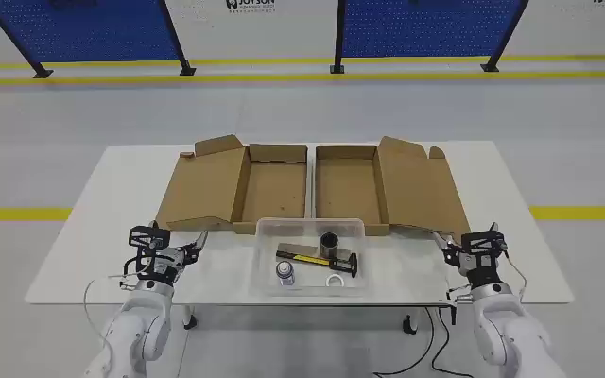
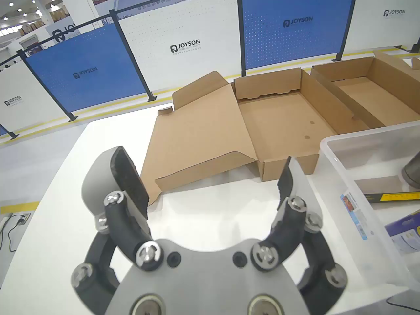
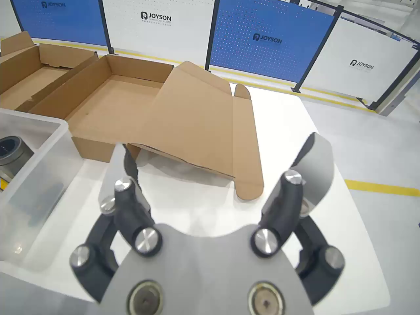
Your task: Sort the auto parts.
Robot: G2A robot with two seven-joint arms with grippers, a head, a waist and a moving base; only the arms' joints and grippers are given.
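**Both grippers waiting open either side of the parts bin**

The left gripper [image 2: 203, 165] is hovering well above the white worktop [image 1: 104, 255] with its jaws spread wide and nothing between them; the right gripper [image 3: 216, 145] is doing the same. The clear plastic bin [image 1: 309, 223] is lying between the two, just inboard of each. It is holding the parts:

- A dark, ribbed metal cylinder [image 3: 13, 150] is standing nearer the right gripper. It is probably heavy, stiff and smooth, so a grip across its round wall looks safest.
- A long black-and-yellow tool [image 1: 307, 253] is lying across the bin floor. It is likely rigid and not crushable, best pinched across its narrow width.
- A small white-topped item [image 1: 285, 274] and a pale ring [image 1: 334, 281] are too small to judge.

Beyond the grippers, two open brown cardboard boxes [image 1: 274, 189] [image 1: 348, 189] are sitting side by side, stiff-walled, with their lids folded outward.
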